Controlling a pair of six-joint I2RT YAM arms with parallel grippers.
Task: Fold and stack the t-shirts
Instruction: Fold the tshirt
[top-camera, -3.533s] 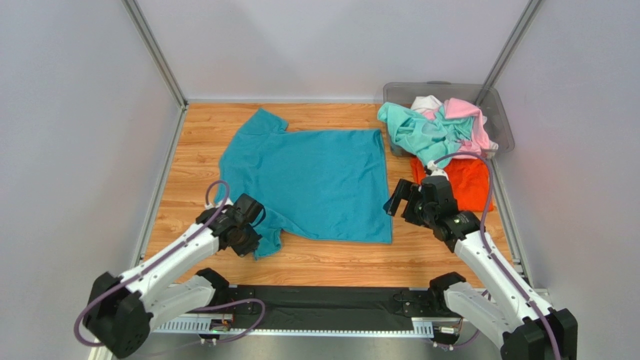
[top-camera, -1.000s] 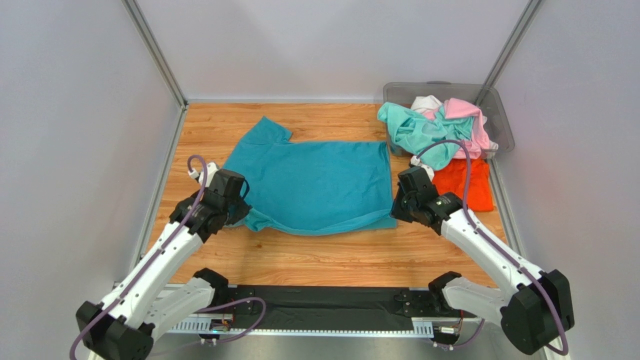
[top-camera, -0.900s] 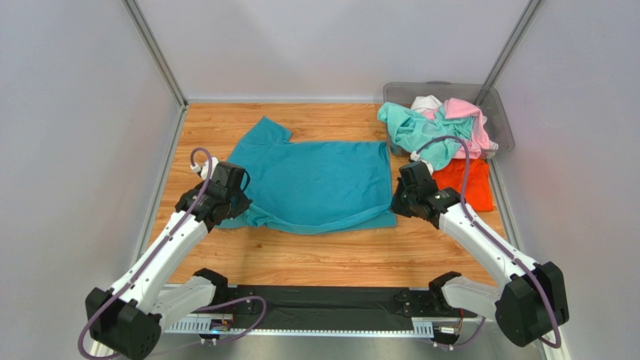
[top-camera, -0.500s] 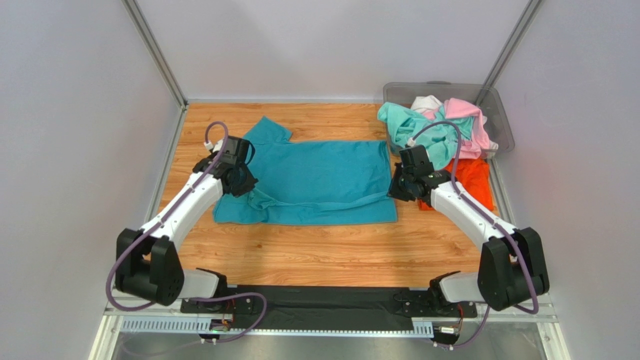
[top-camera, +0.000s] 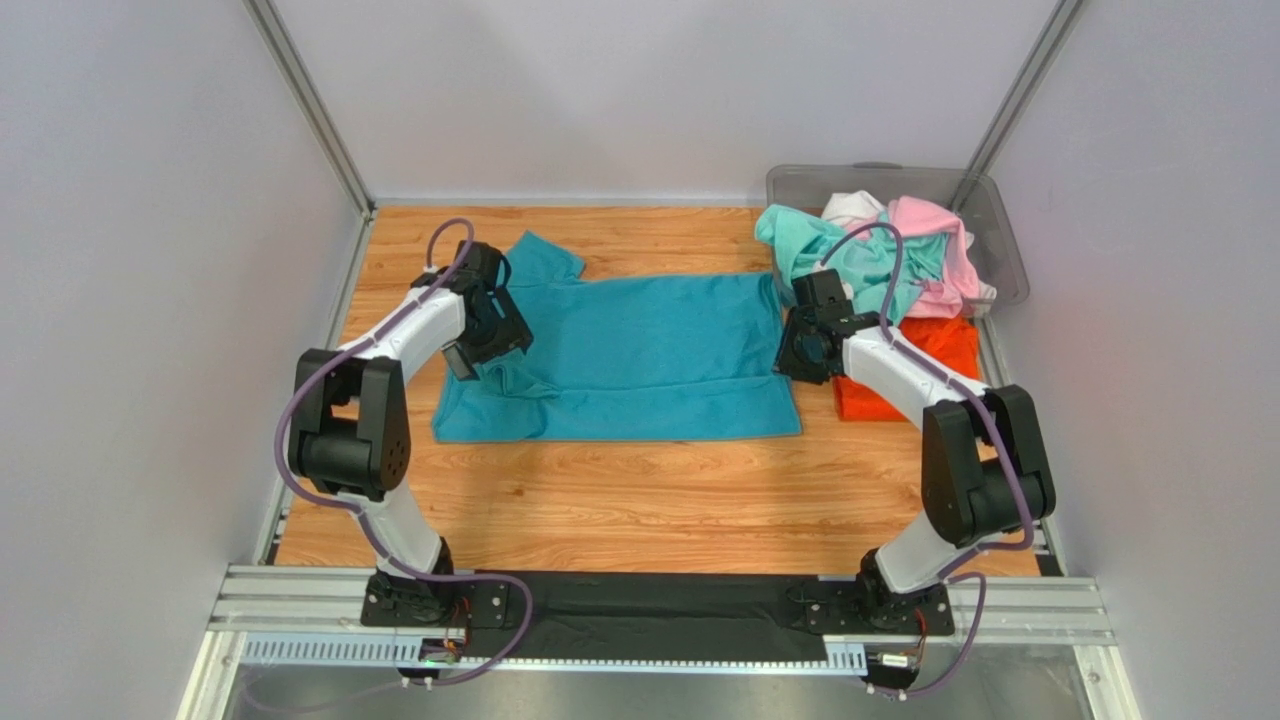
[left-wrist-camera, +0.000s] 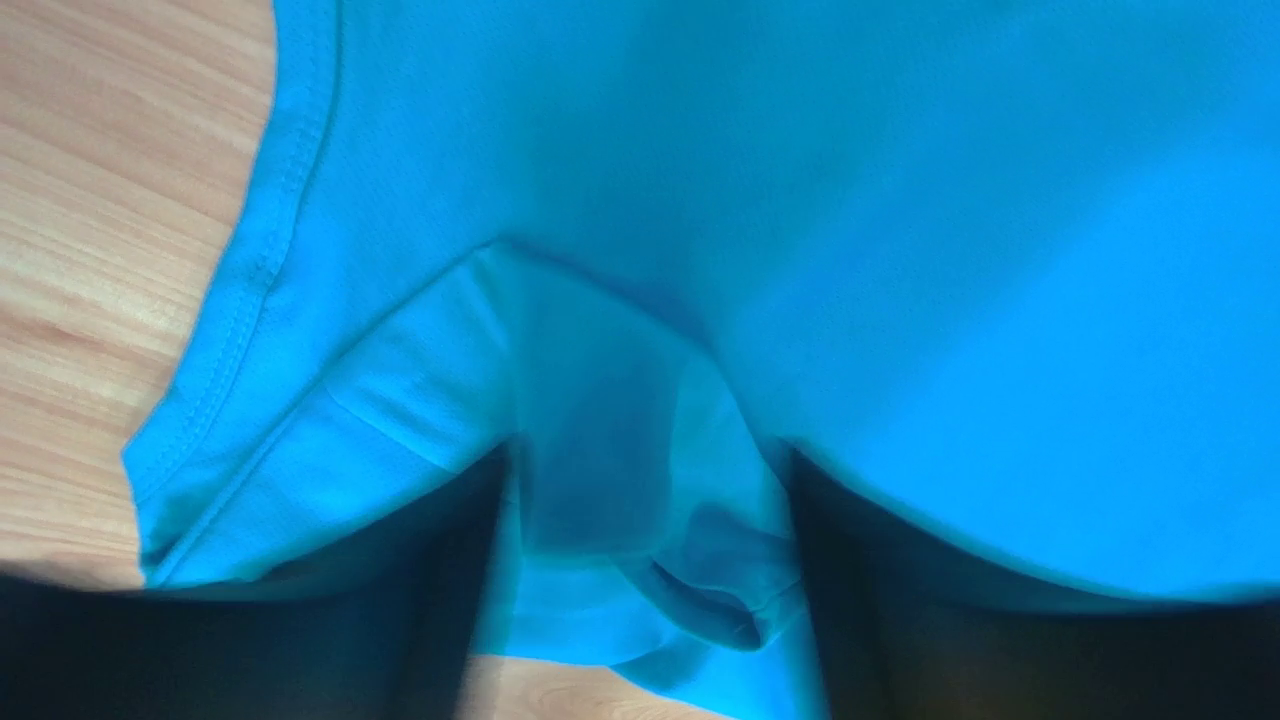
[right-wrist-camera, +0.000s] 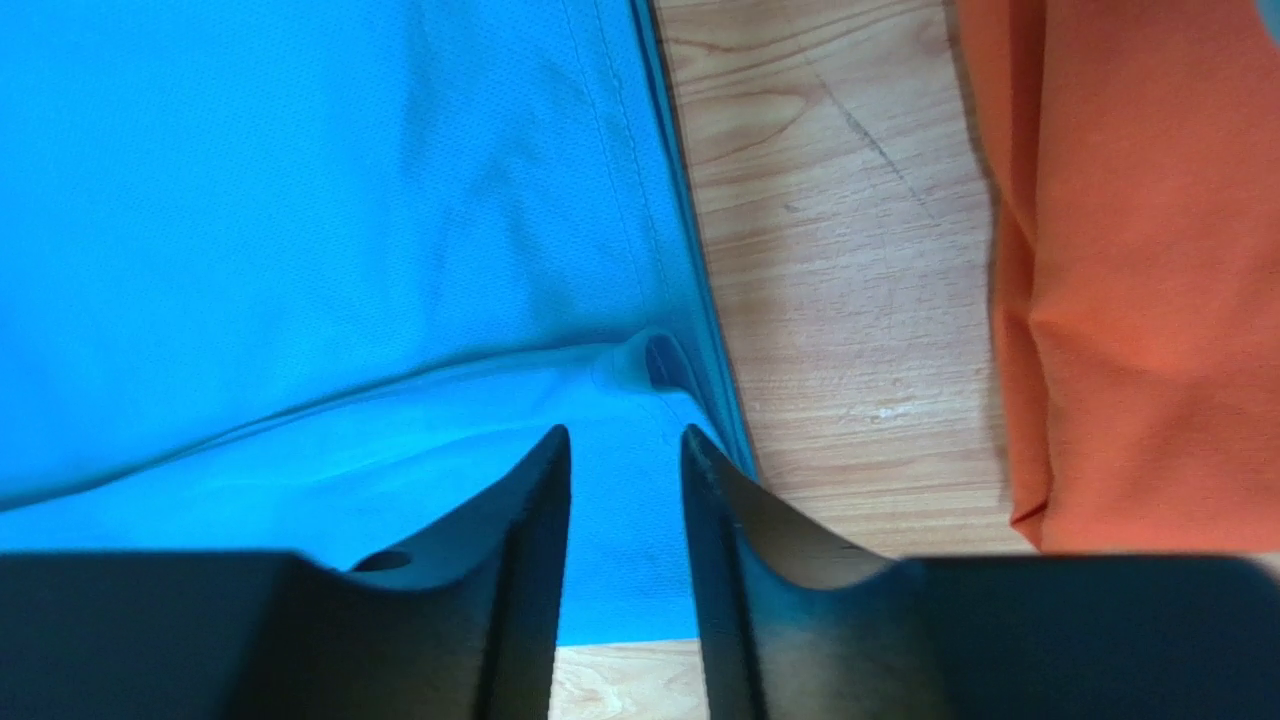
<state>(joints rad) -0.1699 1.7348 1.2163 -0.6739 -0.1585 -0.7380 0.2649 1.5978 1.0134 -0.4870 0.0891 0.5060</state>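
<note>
The teal-blue t-shirt (top-camera: 646, 353) lies on the wood table, a strip along its near side folded back over it. My left gripper (top-camera: 489, 333) hovers over the shirt's left side near the sleeve. In the left wrist view, that gripper (left-wrist-camera: 646, 465) stands wide open, with a loose bunch of teal cloth (left-wrist-camera: 676, 570) between the fingers, not pinched. My right gripper (top-camera: 793, 348) is at the shirt's right edge. Close up, the right gripper (right-wrist-camera: 627, 438) shows a narrow gap and flat teal cloth beneath. An orange t-shirt (top-camera: 917, 368) lies to its right.
A grey translucent bin (top-camera: 1004, 225) stands at the back right, with mint-green (top-camera: 834, 263), pink (top-camera: 939, 248) and white (top-camera: 854, 206) shirts spilling over its rim. Metal frame posts and grey walls close in both sides. Bare wood shows in front of the teal shirt.
Both arms carried the teal shirt's near edge toward the back, folding it over itself. Both grippers were shut on the cloth and have now opened and let it go.
</note>
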